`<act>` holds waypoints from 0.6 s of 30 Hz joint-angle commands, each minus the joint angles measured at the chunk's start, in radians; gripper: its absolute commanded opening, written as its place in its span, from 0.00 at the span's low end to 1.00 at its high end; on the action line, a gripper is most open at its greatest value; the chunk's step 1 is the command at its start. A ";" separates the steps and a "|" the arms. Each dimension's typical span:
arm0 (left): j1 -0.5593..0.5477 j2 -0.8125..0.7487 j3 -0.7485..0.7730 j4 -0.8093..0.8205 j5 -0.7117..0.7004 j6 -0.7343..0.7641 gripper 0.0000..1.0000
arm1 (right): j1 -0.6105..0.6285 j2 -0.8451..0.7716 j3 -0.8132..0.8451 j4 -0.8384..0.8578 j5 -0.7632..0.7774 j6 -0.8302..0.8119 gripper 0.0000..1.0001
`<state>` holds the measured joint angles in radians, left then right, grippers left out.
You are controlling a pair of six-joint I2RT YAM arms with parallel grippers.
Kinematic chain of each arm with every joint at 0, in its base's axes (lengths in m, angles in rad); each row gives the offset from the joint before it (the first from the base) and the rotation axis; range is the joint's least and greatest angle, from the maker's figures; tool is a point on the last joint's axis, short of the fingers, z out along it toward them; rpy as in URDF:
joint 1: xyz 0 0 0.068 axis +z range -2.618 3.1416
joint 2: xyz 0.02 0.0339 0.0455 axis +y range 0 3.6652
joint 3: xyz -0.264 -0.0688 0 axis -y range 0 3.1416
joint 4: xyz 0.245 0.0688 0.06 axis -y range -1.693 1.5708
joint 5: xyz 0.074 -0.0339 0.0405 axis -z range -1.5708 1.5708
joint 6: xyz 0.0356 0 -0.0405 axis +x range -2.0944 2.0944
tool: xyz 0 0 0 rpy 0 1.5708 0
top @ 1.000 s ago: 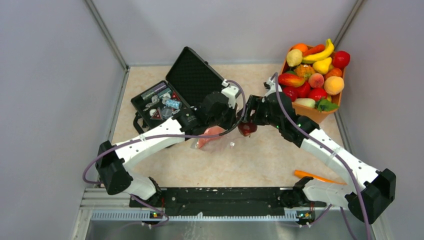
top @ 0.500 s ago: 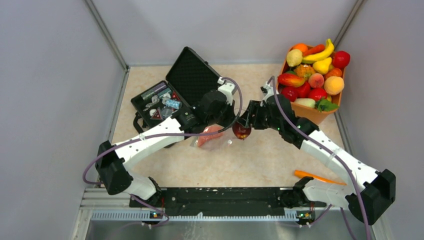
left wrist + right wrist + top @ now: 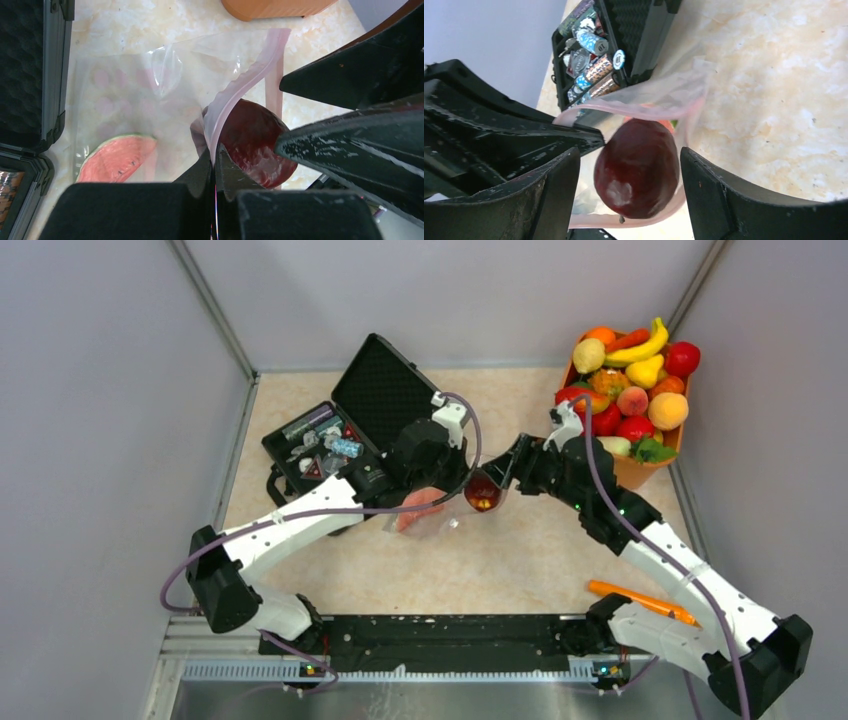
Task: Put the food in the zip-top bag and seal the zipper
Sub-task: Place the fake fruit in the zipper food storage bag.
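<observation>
left claw (image 3: pixel 214 158) clamped on the zipper (image 3: pixel 245 80), lifting the zip-top bag (image 3: pixel 115 100) mid-table. right claw (image 3: pixel 629 156) spread around a dark red fruit (image 3: pixel 639 175) in the bag's mouth, seemingly not gripping it.

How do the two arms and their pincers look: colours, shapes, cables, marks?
Both the left arm and the right arm have white links between bulky black joints, and a thin purple cable runs along each. The left pincer and the right pincer each have two black fingers; the right one's are broad, curved and scuffed with pale scratches.
</observation>
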<state>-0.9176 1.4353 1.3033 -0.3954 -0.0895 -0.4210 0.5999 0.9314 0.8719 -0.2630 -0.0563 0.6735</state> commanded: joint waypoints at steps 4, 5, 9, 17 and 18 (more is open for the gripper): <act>0.003 -0.072 0.011 0.060 -0.031 0.011 0.00 | -0.012 -0.088 0.025 -0.096 0.173 -0.024 0.68; 0.003 -0.071 0.013 0.057 -0.041 0.013 0.00 | -0.016 -0.085 0.029 -0.117 0.174 -0.024 0.67; 0.003 -0.079 0.006 0.066 -0.050 0.009 0.00 | -0.020 -0.062 0.020 -0.141 0.151 0.005 0.56; 0.003 -0.095 0.001 0.068 -0.050 0.011 0.00 | -0.020 0.019 -0.001 -0.099 0.090 0.005 0.42; 0.003 -0.094 0.002 0.069 -0.042 0.011 0.00 | -0.020 0.030 -0.004 -0.093 0.089 0.005 0.41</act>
<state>-0.9176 1.3865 1.3029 -0.3923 -0.1287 -0.4171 0.5858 0.9195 0.8585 -0.3824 0.0555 0.6807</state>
